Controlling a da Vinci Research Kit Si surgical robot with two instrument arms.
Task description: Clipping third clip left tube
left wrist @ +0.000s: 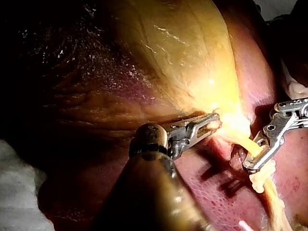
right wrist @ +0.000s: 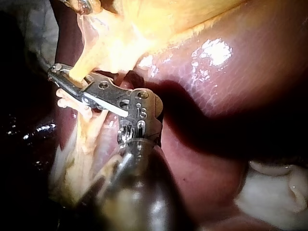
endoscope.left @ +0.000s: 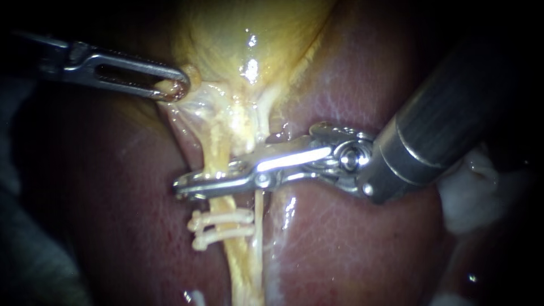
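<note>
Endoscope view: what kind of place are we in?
Probably a surgical work site, close up on organs: reddish-brown glossy liver, pale yellow gallbladder, the slender metal left instrument and right instrument working on them, and two white clips across a pale yellow tube.

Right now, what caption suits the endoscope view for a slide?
Right instrument grips the left tube above two clips; left instrument holds the gallbladder.

The glossy, bulging yellow gallbladder [endoscope.left: 249,34] carries bright white glints. The smooth wet liver [endoscope.left: 351,243] is reddish-brown, mottled with a fine pale net. The thin, stringy left tube [endoscope.left: 218,156] is pale yellow-cream, and the two small clips [endoscope.left: 226,217] across it are cream-white. The slender metal left instrument [endoscope.left: 173,89] is shiny silver-grey. The metal right instrument [endoscope.left: 184,188] is bright silver on a dark grey shaft.
</note>
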